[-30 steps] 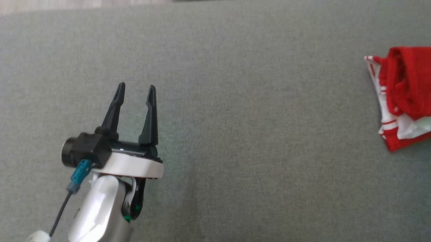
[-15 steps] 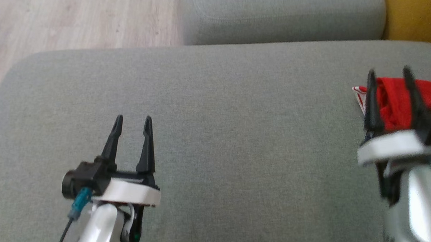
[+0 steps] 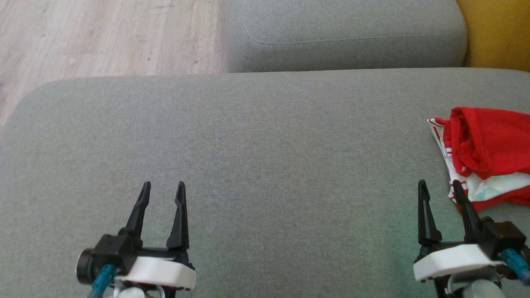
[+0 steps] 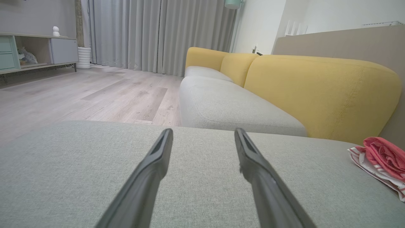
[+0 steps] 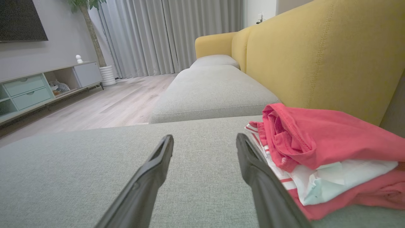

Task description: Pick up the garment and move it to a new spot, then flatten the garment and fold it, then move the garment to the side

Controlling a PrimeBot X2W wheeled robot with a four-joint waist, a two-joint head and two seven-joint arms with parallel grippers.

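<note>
A broad grey seat cushion (image 3: pixel 265 136) of a sofa takes up most of the head view, its rounded corner at the far left. Beyond that corner lies a pale wooden floor (image 3: pixel 97 28). In the wrist views the floor runs back to long grey curtains (image 4: pixel 158 31) and a low cabinet (image 5: pixel 31 88) with mint drawers. A yellow backrest (image 3: pixel 507 34) rises along the right side of the sofa. A second cushion (image 3: pixel 339 32), also grey, adjoins the far edge of the first.

The garment (image 3: pixel 494 144) lies folded in a compact stack at the right edge of the seat cushion, close to the backrest. It is mostly red, with white parts carrying red stripes along its left side and a pale fold showing between the red layers. Nothing holds it.

The left end effector (image 3: pixel 163 184) sits near and left over bare cushion, well apart from the garment. Its two dark fingers are spread wide and empty. The right end effector (image 3: pixel 438 183) sits near and right, its fingers likewise spread wide with nothing between them. Its right finger lies just beside the garment's striped near-left edge. Whether it touches the cloth cannot be told.
</note>
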